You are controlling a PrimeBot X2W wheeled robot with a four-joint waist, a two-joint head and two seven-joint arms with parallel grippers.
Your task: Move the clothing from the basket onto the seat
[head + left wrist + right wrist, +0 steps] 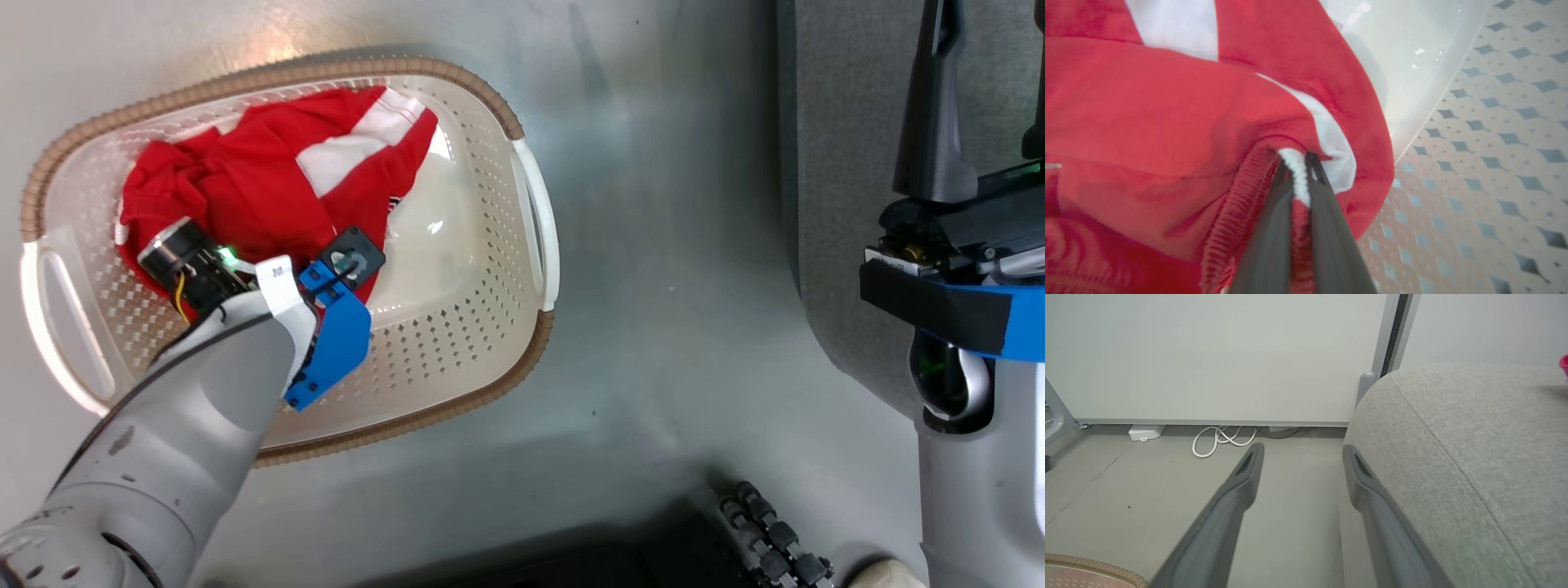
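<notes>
The cream perforated basket (457,327) with its brown rim stands on the floor at the left of the head view. Red clothing (269,163) with white stripes lies bunched in its left half. My left arm (245,327) reaches down into the basket over the garment. In the left wrist view my left gripper (1298,159) is shut on a fold of the red clothing (1167,106) at its white trim, close to the basket wall (1486,134). My right gripper (1302,453) hangs open and empty beside the light grey seat (1453,457), which also shows at the right (841,180).
Grey floor (653,245) lies between basket and seat. A white cable (1224,437) and a small white box (1145,432) sit by the far wall. The basket's rim (1094,567) shows low left in the right wrist view. A bit of red (1564,365) shows over the seat's far edge.
</notes>
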